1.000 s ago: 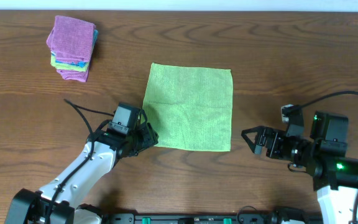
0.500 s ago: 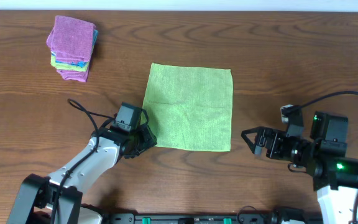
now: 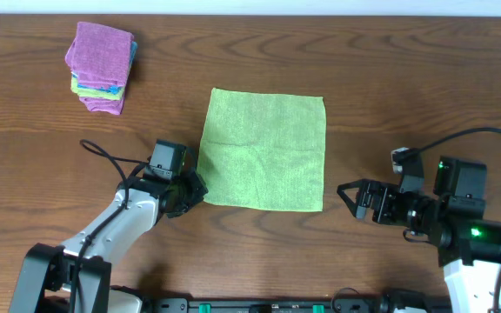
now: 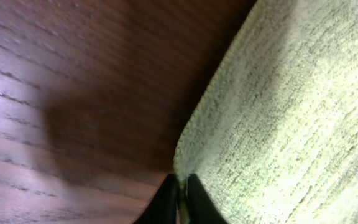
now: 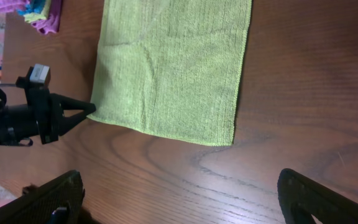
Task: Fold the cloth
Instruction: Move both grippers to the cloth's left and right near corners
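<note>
Lime-green cloth [image 3: 266,148] lies flat in the centre, roughly square. The left gripper [image 3: 194,187] is pinched shut on its near-left corner, the rest spreading right and far. The right gripper [image 3: 348,198], spread wide, sits right of the near-right corner, apart.

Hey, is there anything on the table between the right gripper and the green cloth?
Nothing visible. Only bare tabletop lies between the open right gripper and the near right corner of the cloth. The folded stack sits far off to the left.
</note>
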